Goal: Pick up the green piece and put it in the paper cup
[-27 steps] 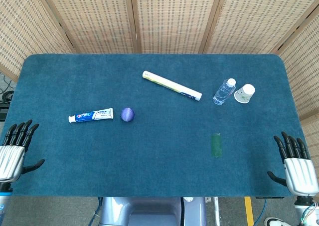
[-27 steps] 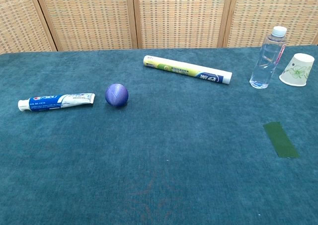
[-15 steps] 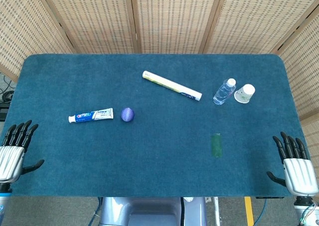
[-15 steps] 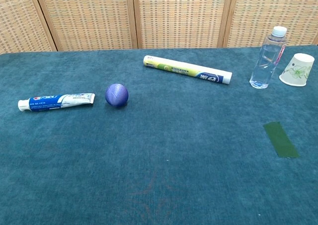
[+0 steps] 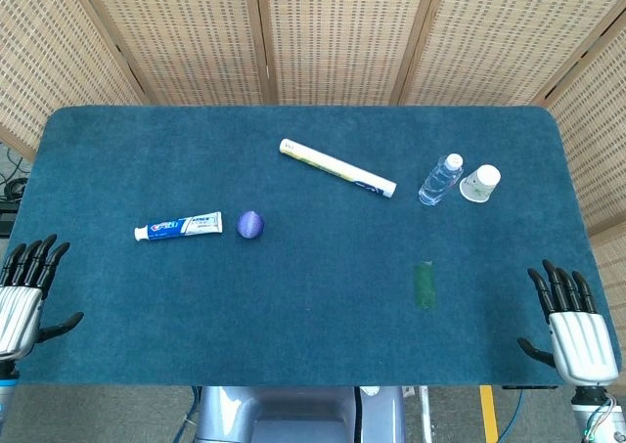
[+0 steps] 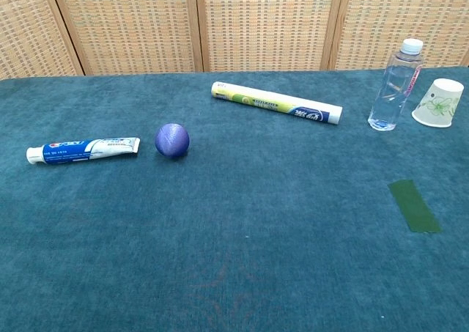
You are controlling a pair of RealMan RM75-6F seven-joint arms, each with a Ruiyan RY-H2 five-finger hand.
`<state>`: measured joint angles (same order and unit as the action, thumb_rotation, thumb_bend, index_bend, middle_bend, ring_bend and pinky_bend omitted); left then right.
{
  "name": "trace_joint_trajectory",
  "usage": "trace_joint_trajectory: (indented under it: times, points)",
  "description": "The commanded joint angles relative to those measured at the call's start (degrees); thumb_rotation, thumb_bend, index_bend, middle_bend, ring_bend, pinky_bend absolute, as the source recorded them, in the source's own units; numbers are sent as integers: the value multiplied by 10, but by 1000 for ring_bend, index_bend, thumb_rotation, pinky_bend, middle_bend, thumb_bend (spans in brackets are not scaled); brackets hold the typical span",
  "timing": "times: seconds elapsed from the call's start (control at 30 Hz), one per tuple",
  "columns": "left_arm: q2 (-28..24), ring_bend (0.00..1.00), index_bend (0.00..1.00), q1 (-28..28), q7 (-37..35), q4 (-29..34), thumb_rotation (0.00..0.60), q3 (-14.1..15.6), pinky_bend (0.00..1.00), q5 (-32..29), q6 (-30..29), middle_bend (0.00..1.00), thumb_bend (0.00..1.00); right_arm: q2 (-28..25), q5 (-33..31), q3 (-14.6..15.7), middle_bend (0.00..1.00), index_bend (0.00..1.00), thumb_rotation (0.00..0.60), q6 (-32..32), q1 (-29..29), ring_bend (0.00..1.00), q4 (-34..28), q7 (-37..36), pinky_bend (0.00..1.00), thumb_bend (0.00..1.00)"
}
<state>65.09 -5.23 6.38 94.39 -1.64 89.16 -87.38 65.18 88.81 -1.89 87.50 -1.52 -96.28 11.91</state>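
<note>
- While both hands sit at the near corners of the table (image 5: 117,140), we count one green piece (image 5: 424,285), one paper cup (image 5: 480,183), one water bottle (image 5: 440,179), one toothpaste tube (image 5: 178,227), one purple ball (image 5: 250,224) and one long yellow-and-white tube (image 5: 336,167).
- We see the green piece lying flat on the blue cloth, on the right half of the table, near the front edge and well apart from the cup.
- The paper cup stands upside down toward the far right, just beside the upright water bottle; the chest view shows a flower print on the cup.
- The toothpaste tube lies to the left with the purple ball just beside its flat end, not clearly touching.
- We find the left hand (image 5: 22,291) released, fingers spread, holding nothing, at the left front edge.
- The right hand (image 5: 570,318) is likewise released, fingers apart, empty, at the right front corner, well apart from the green piece.
- Against the picture from nearly a second ago, we see both hands at about the same height in the head view, the right one a little further left; nothing on the table has shifted.
</note>
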Motion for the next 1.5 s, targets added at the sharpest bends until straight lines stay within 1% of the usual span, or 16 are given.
trace_joint_trajectory:
  times: [0.03,0.77,0.97,1.13,1.17,1.37,1.5]
  points:
    - [1,0,0,-1,1,0,600,0,0,0,1,0,73,0,-1,0,0,0,600,-1,0,0,1,0,0,56]
    - [-1,0,0,1,0,2,600,0,0,-2,1,0,72,3,6,2,0,0,600,-2,-2,0,-4,12,0,57]
    - [-2,0,0,1,-1,2,600,0,0,-2,2,0,72,13,11,5,0,0,600,-6,-4,0,-9,23,0,53]
    - [-2,0,0,1,-2,2,600,1,0,-2,3,0,72,41,21,10,0,0,600,-22,-14,0,-19,55,0,53]
    - [-2,0,0,1,-3,2,600,2,0,-1,4,0,72,59,21,13,0,0,600,-39,-22,0,-21,72,0,55]
    - [-2,0,0,1,-7,1,600,2,0,0,4,0,73,117,-6,2,0,0,600,-74,-42,0,-20,119,0,101]
    - [-2,0,0,0,-8,-1,600,2,0,0,5,0,73,146,-26,-9,0,0,600,-86,-53,0,-21,139,0,105]
